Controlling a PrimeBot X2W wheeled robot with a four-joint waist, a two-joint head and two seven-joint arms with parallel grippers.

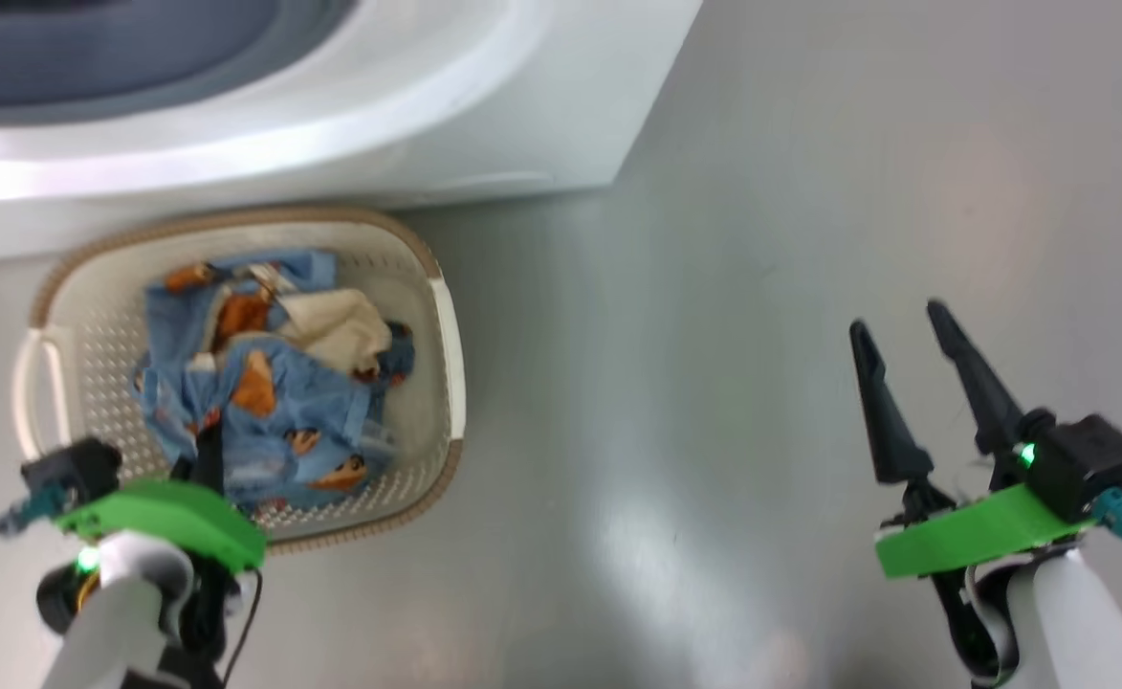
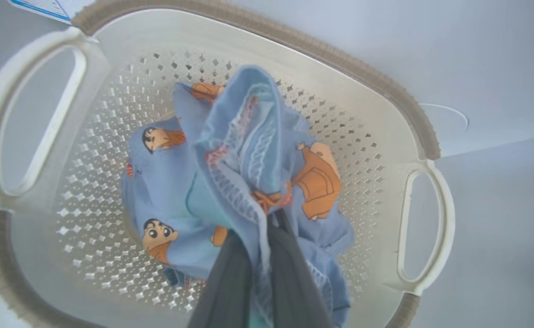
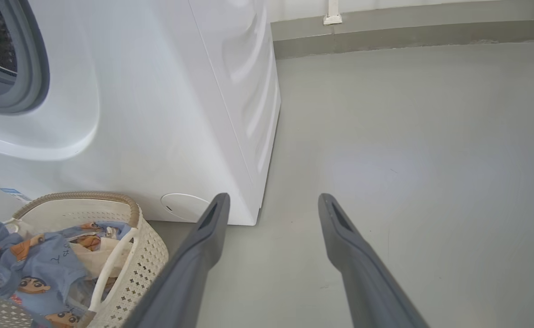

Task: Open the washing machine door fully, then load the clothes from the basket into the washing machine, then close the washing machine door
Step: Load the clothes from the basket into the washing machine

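Cream perforated plastic basket with a brown woven-look rim [image 1: 235, 217] stands on the grey floor [image 1: 714, 383], just beside the front of the big white washing machine [image 1: 522, 115]. Light blue clothes printed with orange-brown cartoon faces [image 1: 264, 383] lie heaped inside it. The left gripper [image 1: 209, 450] dips into the heap at the basket's near edge. The right gripper [image 1: 895, 321] hangs over bare floor, well apart from the basket.

From the left wrist, the dark jaws are pinched tight on a raised fold of the blue clothes [image 2: 248, 136].

From the right wrist, the jaws stand wide apart with nothing between them. The machine's grey rubber gasket [image 3: 34, 68] shows at upper left.
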